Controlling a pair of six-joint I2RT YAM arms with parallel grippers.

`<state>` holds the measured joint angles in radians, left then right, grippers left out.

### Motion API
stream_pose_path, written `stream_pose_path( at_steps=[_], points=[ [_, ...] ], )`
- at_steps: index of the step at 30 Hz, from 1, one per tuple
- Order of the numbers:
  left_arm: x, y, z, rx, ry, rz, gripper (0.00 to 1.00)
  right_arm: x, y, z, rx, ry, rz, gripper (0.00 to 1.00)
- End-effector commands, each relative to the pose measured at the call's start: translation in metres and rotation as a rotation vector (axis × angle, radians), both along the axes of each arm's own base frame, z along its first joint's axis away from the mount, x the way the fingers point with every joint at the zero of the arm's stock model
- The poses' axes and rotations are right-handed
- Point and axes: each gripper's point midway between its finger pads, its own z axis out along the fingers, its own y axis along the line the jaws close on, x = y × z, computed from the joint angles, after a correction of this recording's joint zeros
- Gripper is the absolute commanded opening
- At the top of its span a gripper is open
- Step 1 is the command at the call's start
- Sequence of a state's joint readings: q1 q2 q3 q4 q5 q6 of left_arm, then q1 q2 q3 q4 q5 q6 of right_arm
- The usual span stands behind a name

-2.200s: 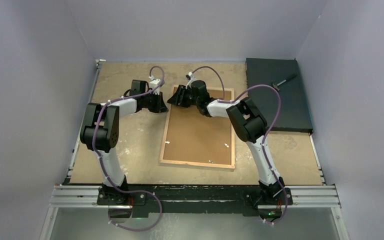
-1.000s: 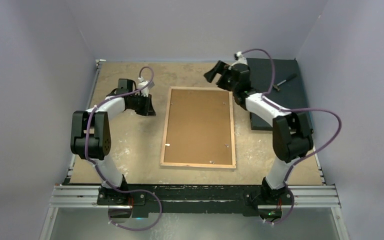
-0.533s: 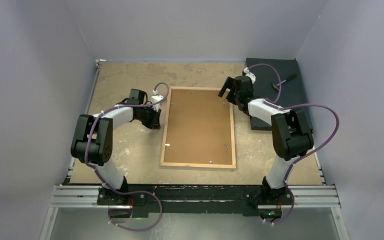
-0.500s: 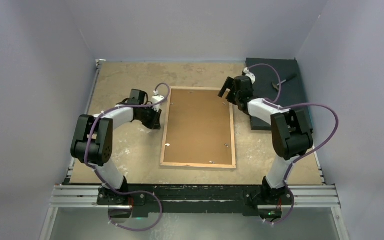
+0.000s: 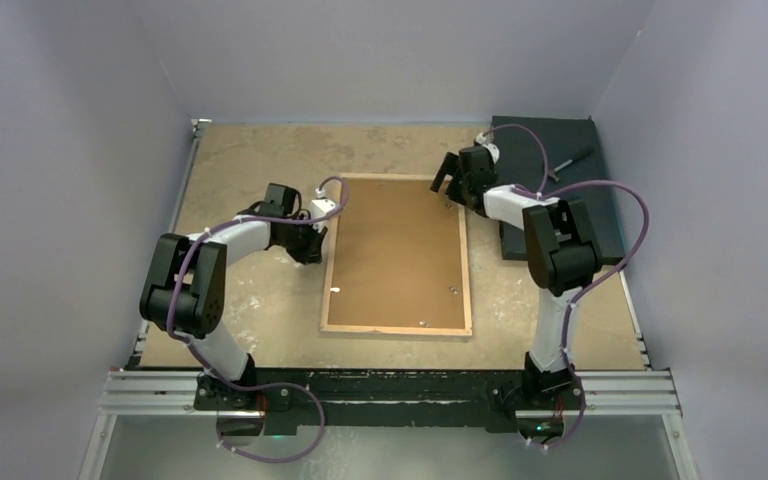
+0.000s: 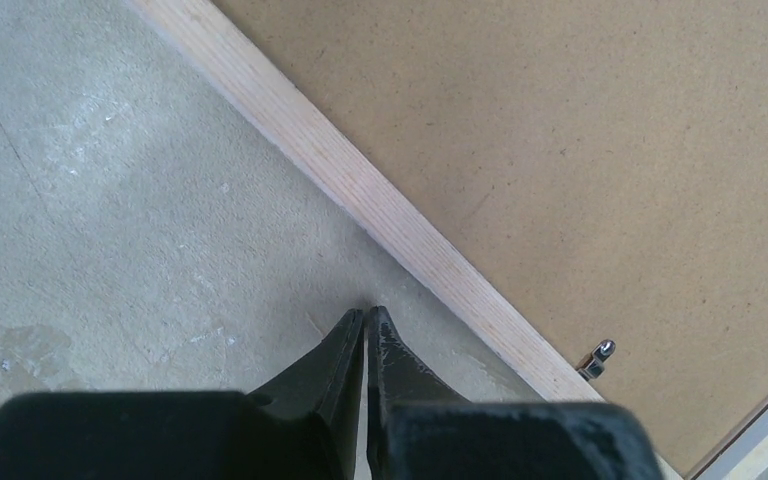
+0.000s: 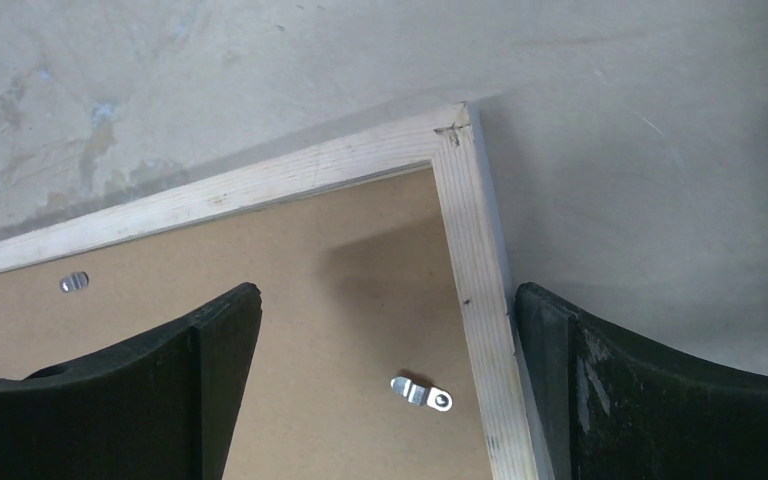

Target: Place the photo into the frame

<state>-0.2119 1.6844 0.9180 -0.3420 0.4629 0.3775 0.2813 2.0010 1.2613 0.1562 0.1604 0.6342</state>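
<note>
Frame [image 5: 465, 270], large and rectangular with its light wood edges uppermost, lies face down at the middle of the worn beige table [image 5: 250, 160]. Its plain brown backing board [image 5: 395, 260] is seated inside the rim. Photo: not visible in any view; whether it sits beneath the board cannot be told. At left, the left gripper [image 6: 365, 318] is pinched fully together and holds nothing. Its tips are low over the table just beside the frame's left wooden edge, judged a placement for prying at or steadying that side. Small silver metal clips [image 7: 420, 392] show on the board near the rim; if engaged, they would obstruct lifting the board. At the frame's far right corner the right gripper [image 7: 388, 300] stands spread wide and empty, one finger over the board and the other outside the rim, straddling the right rail; judged ready to take hold. Further right, a flat black slab [image 5: 560, 200] carries a small dark tool [image 5: 568, 160], apart from the frame yet near the right arm's working room.
</note>
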Motion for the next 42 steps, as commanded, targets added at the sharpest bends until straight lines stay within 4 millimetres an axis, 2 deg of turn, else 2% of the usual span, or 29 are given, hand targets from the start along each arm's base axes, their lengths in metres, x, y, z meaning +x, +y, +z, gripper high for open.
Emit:
stream_pose_path(
  at_steps=[1,3,5,9,11,14,17,20,24,26,28,29,32,34,38,40,42],
  points=[
    [-0.002,0.000,0.008,0.005,-0.043,-0.050,0.03,0.022,0.057,0.020,0.052,-0.056,0.152,0.99],
    [-0.003,0.000,0.008,0.008,-0.046,-0.051,0.02,0.025,0.099,0.020,0.054,-0.053,0.243,0.99],
    [-0.007,0.001,0.007,0.010,-0.038,-0.051,0.02,0.025,0.151,0.024,0.078,-0.080,0.343,0.99],
    [-0.021,0.002,0.006,0.003,-0.010,-0.060,0.02,0.016,0.241,0.029,0.212,-0.081,0.530,0.99],
    [-0.029,0.001,0.008,-0.003,0.001,-0.078,0.02,0.012,0.271,0.032,0.247,-0.078,0.594,0.99],
    [-0.038,-0.004,0.012,-0.029,0.019,-0.110,0.04,0.000,0.310,0.053,0.329,-0.131,0.738,0.99],
    [-0.044,-0.014,0.021,-0.072,0.046,-0.151,0.11,-0.009,0.327,0.075,0.360,-0.176,0.841,0.99],
    [-0.047,-0.018,0.038,-0.088,0.071,-0.186,0.17,-0.012,0.311,0.095,0.297,-0.203,0.819,0.99],
    [-0.029,-0.011,0.089,-0.142,0.035,-0.157,0.22,-0.006,0.253,0.146,0.229,-0.324,0.654,0.99],
    [-0.006,0.002,0.117,-0.163,-0.020,-0.093,0.26,-0.013,0.224,0.171,0.253,-0.377,0.610,0.99],
    [0.029,0.025,0.143,-0.173,-0.097,0.017,0.29,-0.026,0.203,0.183,0.265,-0.396,0.588,0.99],
    [0.044,0.038,0.147,-0.163,-0.122,0.073,0.30,-0.034,0.195,0.182,0.252,-0.385,0.578,0.99],
    [0.085,0.076,0.140,-0.108,-0.179,0.246,0.32,-0.056,0.173,0.159,0.191,-0.268,0.539,0.99],
    [0.100,0.091,0.129,-0.103,-0.179,0.296,0.32,-0.080,0.152,0.137,0.157,-0.167,0.500,0.99],
    [0.112,0.103,0.093,-0.093,-0.105,0.321,0.32,-0.141,0.102,0.106,0.140,-0.029,0.398,0.99],
    [0.115,0.107,0.079,-0.083,-0.086,0.325,0.32,-0.170,0.074,0.098,0.134,0.023,0.344,0.99],
    [0.118,0.110,0.066,-0.063,-0.080,0.328,0.32,-0.190,0.042,0.088,0.137,0.075,0.274,0.99]
  ],
)
